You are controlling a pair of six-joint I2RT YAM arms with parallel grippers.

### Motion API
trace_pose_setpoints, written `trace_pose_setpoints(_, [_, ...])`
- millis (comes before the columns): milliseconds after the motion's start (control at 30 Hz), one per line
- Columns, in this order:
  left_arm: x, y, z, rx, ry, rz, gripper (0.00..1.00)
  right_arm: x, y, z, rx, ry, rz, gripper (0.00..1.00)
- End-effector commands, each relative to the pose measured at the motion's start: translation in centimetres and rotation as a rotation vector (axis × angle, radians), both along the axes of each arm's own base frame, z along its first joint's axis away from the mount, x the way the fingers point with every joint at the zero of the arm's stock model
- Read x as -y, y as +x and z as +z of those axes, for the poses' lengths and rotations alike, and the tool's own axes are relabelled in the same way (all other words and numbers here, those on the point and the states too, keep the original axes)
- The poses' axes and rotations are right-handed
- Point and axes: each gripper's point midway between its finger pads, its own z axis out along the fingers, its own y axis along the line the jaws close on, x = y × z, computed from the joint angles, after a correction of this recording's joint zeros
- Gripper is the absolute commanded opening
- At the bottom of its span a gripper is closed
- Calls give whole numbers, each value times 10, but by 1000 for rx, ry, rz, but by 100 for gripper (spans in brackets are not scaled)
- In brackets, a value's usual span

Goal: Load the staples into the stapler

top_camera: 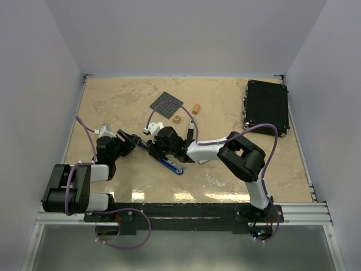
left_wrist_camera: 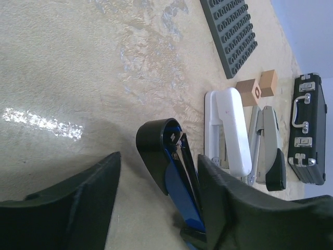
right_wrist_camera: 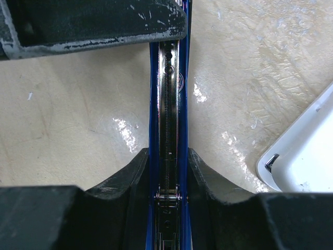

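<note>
A blue stapler with a black top lies in the middle of the table, its lid swung up. My right gripper is shut on its blue base, one finger pressing on each side of the open metal channel. My left gripper stands open around the stapler's black front end; the right finger is against the stapler and the left finger is well apart from it. In the top view the left gripper and the right gripper sit close together. The staples are out of view.
A white stapler and a grey stapler with a black end lie just beyond the blue one. Behind them are two orange blocks, a grey studded plate and a black case at the back right.
</note>
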Motion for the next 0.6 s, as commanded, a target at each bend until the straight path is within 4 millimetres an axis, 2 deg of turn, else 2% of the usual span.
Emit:
trace_pose_setpoints(0, [-6, 16, 18, 94, 14, 22, 60, -16, 8, 55, 92, 150, 20, 2])
trace_pose_setpoints(100, [-3, 16, 19, 104, -1, 14, 50, -15, 7, 54, 91, 152, 19, 2])
trace_pose_setpoints(233, [2, 15, 22, 114, -25, -11, 46, -15, 6, 57, 97, 164, 20, 2])
trace_pose_setpoints(300, [4, 15, 24, 121, -36, -17, 49, -15, 5, 59, 96, 174, 22, 2])
trace_pose_setpoints(367, [9, 14, 22, 104, -60, -36, 59, -15, 5, 63, 97, 187, 19, 2])
trace_pose_setpoints(567, [10, 10, 17, 88, -80, -34, 66, -16, 7, 71, 108, 209, 9, 2])
